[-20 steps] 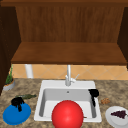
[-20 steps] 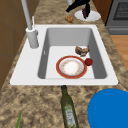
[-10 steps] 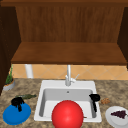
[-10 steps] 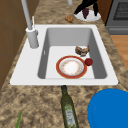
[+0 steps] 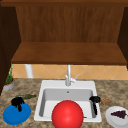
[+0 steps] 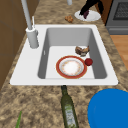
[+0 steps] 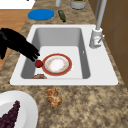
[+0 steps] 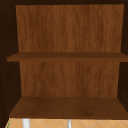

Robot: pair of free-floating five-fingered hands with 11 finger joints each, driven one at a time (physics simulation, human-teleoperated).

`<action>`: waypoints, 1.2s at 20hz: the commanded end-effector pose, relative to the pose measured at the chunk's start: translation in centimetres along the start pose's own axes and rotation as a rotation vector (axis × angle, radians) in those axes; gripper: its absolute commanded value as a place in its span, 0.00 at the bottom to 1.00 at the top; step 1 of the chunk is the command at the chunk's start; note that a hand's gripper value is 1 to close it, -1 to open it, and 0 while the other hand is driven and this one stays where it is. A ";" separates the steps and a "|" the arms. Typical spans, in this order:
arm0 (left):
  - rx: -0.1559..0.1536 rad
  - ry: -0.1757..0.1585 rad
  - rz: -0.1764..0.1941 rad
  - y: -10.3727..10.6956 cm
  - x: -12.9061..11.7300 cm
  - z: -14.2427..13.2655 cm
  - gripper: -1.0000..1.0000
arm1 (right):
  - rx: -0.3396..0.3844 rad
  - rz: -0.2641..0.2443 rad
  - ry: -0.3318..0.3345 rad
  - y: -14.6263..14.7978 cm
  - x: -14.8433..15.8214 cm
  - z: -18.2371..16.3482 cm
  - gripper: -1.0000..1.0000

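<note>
My right hand [image 5: 95, 100] hangs over the right end of the white sink [image 5: 68, 84], fingers straight and pointing down. In the right side view the right hand [image 7: 20, 45] reaches in from the left, fingertips just above a small red ball [image 7: 38, 63]. The ball lies beside a red-rimmed plate [image 7: 57, 64] on the sink floor and is not gripped. My left hand [image 5: 17, 102] floats over a blue plate [image 5: 16, 115] on the left counter, fingers hanging loosely. A large red sphere [image 5: 67, 115] covers the sink's front in the front view.
A brown bread piece [image 6: 82, 50] lies in the sink near the ball [image 6: 88, 61]. On the right counter are a pastry [image 7: 53, 97] and a white plate of grapes [image 7: 12, 110]. A green bottle [image 6: 68, 110], the faucet [image 5: 68, 76] and a potted plant [image 5: 8, 82] stand around.
My right hand has drifted slightly right and lower, down towards the sink's right end. The left hand and the objects have not moved.
</note>
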 end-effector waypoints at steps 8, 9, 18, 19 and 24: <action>0.014 0.019 0.009 0.0 0.0 -0.3 0.00 | -0.002 0.011 -0.006 0.2 -0.3 0.4 0.50; 0.017 0.023 0.009 0.0 0.0 -0.5 0.00 | -0.005 0.010 -0.005 0.2 -0.3 0.4 0.50; -0.011 0.008 0.074 2.8 -5.3 -2.9 0.00 | -0.017 -0.001 -0.002 0.2 -0.3 0.4 0.50; -0.012 0.007 0.077 3.1 -6.0 -3.1 0.00 | -0.017 -0.001 -0.001 0.2 -0.3 0.4 0.50; -0.011 0.000 0.062 4.2 -9.9 -4.2 0.00 | -0.019 -0.003 -0.001 0.3 -0.3 0.4 0.50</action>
